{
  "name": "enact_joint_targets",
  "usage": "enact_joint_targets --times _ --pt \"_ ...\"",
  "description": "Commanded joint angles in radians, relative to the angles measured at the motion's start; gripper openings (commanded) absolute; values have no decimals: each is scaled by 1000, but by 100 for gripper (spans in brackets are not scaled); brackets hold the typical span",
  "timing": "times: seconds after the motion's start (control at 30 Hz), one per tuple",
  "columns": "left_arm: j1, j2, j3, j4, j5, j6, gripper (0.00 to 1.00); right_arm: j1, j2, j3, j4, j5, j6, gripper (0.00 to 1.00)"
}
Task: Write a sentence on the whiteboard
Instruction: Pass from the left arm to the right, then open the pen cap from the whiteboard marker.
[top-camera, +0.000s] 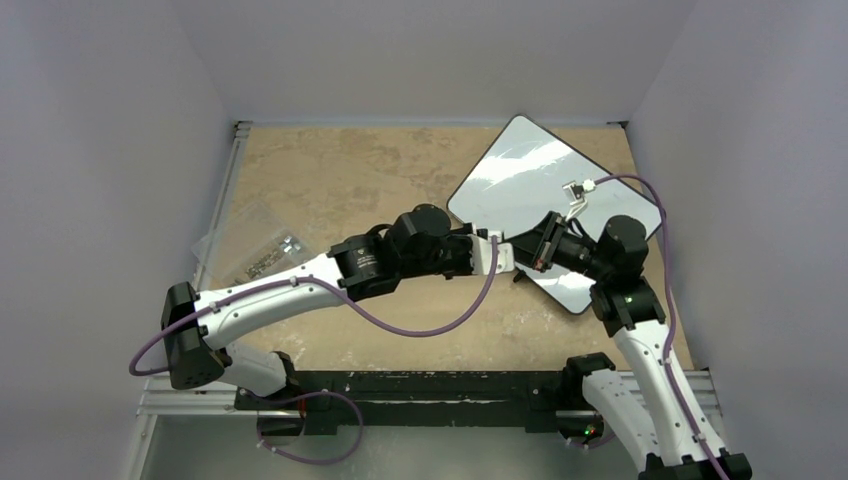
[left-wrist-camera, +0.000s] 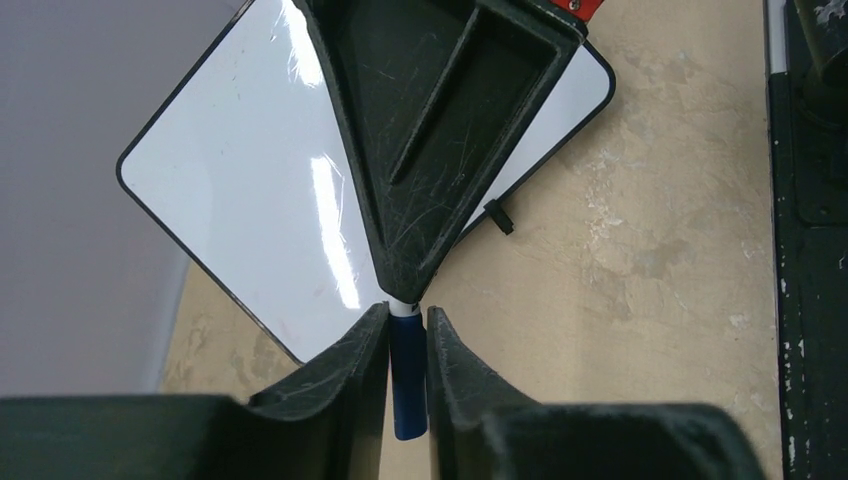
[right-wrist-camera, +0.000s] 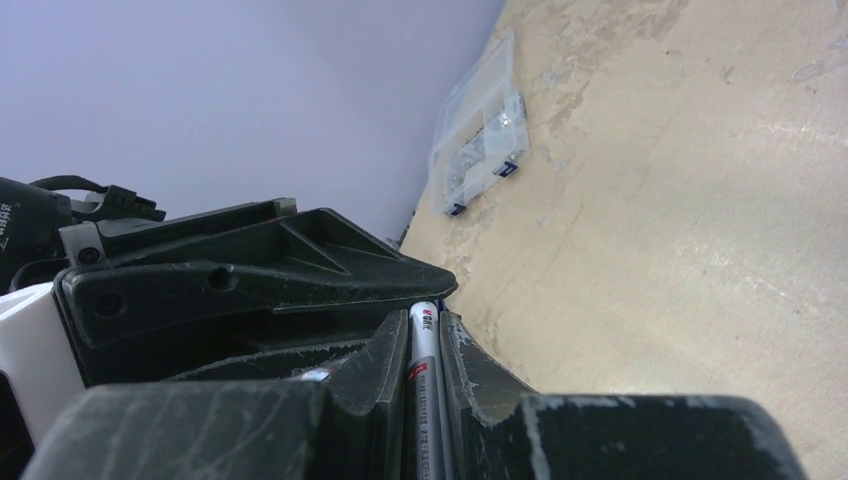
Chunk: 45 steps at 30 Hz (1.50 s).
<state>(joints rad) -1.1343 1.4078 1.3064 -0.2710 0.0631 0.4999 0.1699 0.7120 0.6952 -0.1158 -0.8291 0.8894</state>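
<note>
The whiteboard (top-camera: 530, 175) lies corner-on at two o'clock on the table (top-camera: 350, 180), streaked with glare. My right arm covers part of its four-o'clock edge. Over its eight-o'clock edge my left tool (left-wrist-camera: 407, 315) pinches the blue cap (left-wrist-camera: 407, 385) and my right tool (right-wrist-camera: 423, 320) clamps the marker (right-wrist-camera: 422, 385). The marker's tip is hidden between them.

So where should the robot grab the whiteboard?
Probably the thin black rim at its near corner, coming in low from the robot's side. The whiteboard lies flat, turned like a diamond, so that corner pokes toward the robot, and its glossy face offers nothing to pinch. Left gripper and right gripper both clamp the marker now.
</note>
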Motion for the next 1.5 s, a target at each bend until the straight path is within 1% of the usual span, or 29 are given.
enact_joint_targets --times 0.0,0.03,0.07,0.13,0.2,0.27,0.37,0.43,0.63,0.73,0.8,0.83,0.9,0.97,1.03,1.1,1.2,1.27,1.47 --pt "-44 -7 55 35 8 -24 31 8 -22 1 32 16 -22 0" --pt "-44 -3 61 20 -26 -28 39 8 -27 5 27 16 -24 0" --pt "-44 -4 59 12 -51 -28 45 8 -30 12 21 17 -29 0" --pt "-44 -17 37 20 -73 -31 53 8 -35 22 16 19 -30 0" --pt "-44 -35 12 40 -95 -36 56 8 -39 32 13 22 -30 0" --pt "-42 -49 5 38 -114 -47 56 8 -41 42 5 22 -33 0" --pt "-40 -56 11 23 -168 -72 54 8 -47 55 -8 18 -39 0" --pt "-30 -59 19 6 -179 -89 52 8 -54 61 -13 14 -42 0" --pt "-11 -47 48 -41 -164 -123 42 8 -68 67 -17 11 -41 0" --pt "-2 -45 48 -42 -162 -140 42 8 -72 78 -19 13 -41 0" --pt "7 -50 41 -41 -132 -147 40 8 -73 83 -21 13 -41 0" --pt "9 -53 37 -37 -119 -148 37 8 -72 84 -21 13 -41 0" --pt "10 -57 29 -31 -95 -132 29 7 -74 84 -19 10 -39 0" --pt "10 -59 27 -26 -79 -121 18 8 -73 79 -10 8 -34 0" --pt "10 -60 27 -16 -69 -122 10 7 -73 71 -1 3 -29 0" --pt "10 -58 29 -12 -48 -119 0 7 -72 64 7 -2 -26 0" --pt "10 -56 28 -10 -34 -108 0 7 -76 61 6 5 -27 0" --pt "10 -59 11 5 -52 -96 0 8 -83 69 -15 31 -32 0" --pt "11 -118 -104 98 -107 -53 0 8 -84 95 -101 83 -53 0"
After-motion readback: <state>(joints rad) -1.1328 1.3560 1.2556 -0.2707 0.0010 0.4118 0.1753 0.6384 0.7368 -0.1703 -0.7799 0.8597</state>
